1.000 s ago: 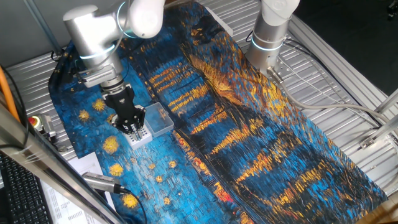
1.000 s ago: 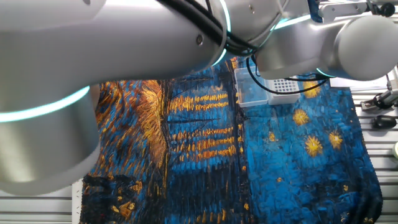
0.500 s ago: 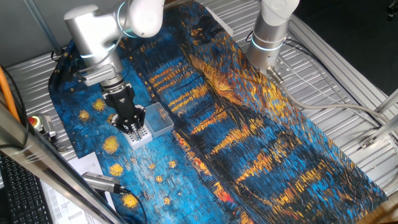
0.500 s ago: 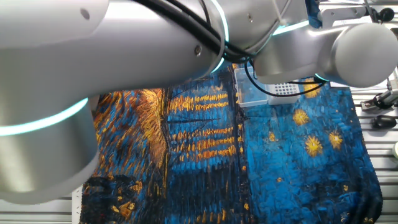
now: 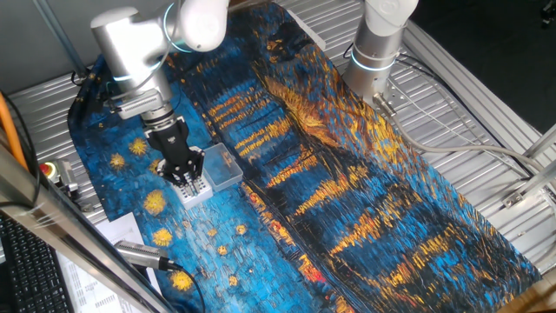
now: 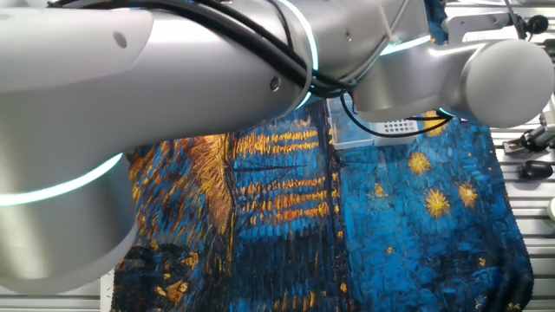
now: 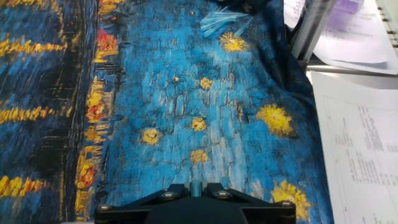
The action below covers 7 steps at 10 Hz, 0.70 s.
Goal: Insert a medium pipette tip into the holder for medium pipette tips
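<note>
Hand view: end effector (image 7: 196,186) pinching a pale blue translucent pipette tip (image 7: 196,185)

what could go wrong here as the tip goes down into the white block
The pincer sits right over the white block, hiding the hole it aims for, so a slight miss could jam or bend the pale blue tip seen between its fingers. The block looks small and light, so a sideways push might slide it on the cloth. The clear box sits right beside it and could be bumped.
</note>
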Each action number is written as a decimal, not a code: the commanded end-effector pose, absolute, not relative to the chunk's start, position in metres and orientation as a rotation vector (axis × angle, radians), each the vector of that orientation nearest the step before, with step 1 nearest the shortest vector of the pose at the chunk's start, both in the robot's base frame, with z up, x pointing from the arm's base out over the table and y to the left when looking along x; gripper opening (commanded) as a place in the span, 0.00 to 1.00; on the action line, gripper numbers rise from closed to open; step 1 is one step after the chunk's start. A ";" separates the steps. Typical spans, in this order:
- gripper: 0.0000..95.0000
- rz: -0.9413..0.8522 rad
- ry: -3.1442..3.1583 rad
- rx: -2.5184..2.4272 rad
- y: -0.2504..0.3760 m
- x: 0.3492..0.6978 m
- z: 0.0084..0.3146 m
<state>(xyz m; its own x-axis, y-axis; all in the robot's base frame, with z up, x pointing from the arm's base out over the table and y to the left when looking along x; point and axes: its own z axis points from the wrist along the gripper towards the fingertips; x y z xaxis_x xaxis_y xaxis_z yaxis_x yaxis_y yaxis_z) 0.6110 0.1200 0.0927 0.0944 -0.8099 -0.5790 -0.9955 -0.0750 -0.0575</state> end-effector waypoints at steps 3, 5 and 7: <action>0.00 0.567 1.760 -1.941 0.120 0.610 0.092; 0.00 0.573 1.752 -1.937 0.120 0.610 0.092; 0.00 0.573 1.746 -1.939 0.120 0.609 0.092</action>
